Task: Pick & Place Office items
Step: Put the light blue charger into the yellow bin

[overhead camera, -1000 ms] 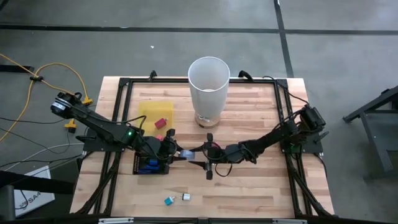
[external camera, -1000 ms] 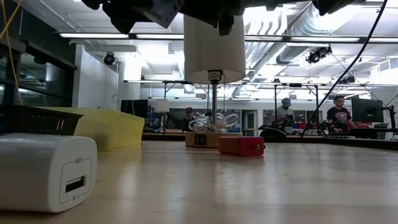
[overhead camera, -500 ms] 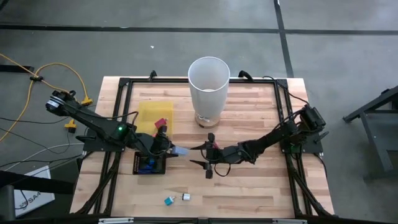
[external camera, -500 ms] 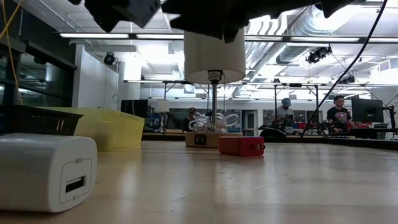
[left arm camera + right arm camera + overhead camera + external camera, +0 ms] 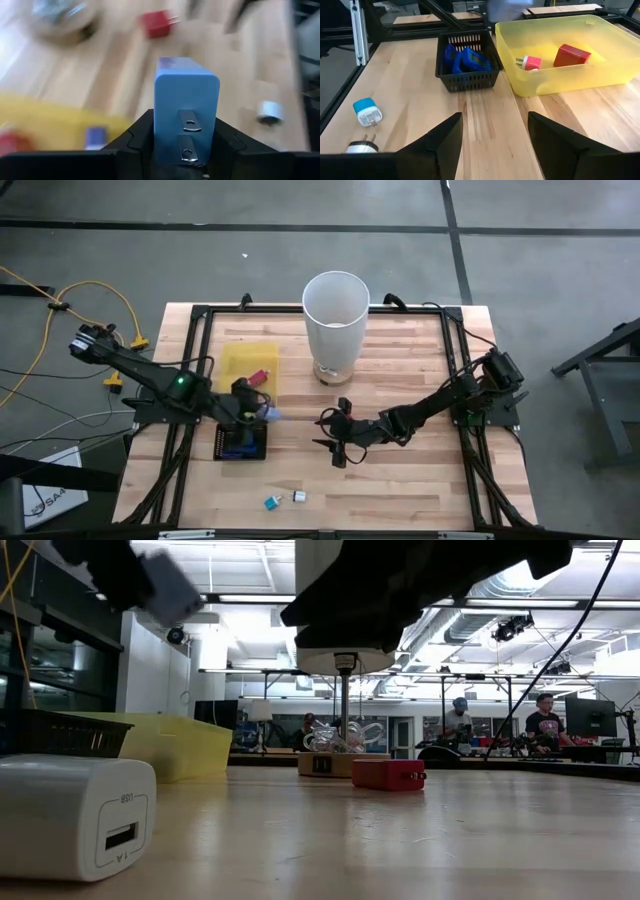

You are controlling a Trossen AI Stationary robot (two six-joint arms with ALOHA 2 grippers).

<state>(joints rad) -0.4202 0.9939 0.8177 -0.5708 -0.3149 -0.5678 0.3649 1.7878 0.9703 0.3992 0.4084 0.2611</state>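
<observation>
My left gripper (image 5: pixel 262 414) is shut on a light-blue plug charger (image 5: pixel 186 107) and hovers by the right edge of the black mesh tray (image 5: pixel 240 443), which holds blue pieces (image 5: pixel 467 60). The yellow tray (image 5: pixel 250 362) holds a red block (image 5: pixel 572 55) and a pink plug (image 5: pixel 530 62). A teal charger (image 5: pixel 272 502) and a white charger (image 5: pixel 298 497) lie near the table's near edge. A red block (image 5: pixel 388 775) lies on the wood in the low view. My right gripper (image 5: pixel 330 435) is open at mid-table, touching nothing. My left gripper pinches the light-blue charger between its two fingers (image 5: pixel 137 137) at the pronged end (image 5: pixel 185 142), one finger on each side face. The fingers reach in slanting down from the table's left. The charger sticks out past the fingers, lifted clear of the table.
A lamp with a tall white shade (image 5: pixel 336 320) stands at the table's far middle on a small base. A black frame (image 5: pixel 200 315) runs around the table. Bare wood lies between the two grippers and along the near right. People stand in the room far behind the table.
My left gripper has carried the light-blue charger toward the table's left, away from my right gripper and over to the black mesh tray's right edge, keeping it shut on the charger. My right gripper has stayed at mid-table.
</observation>
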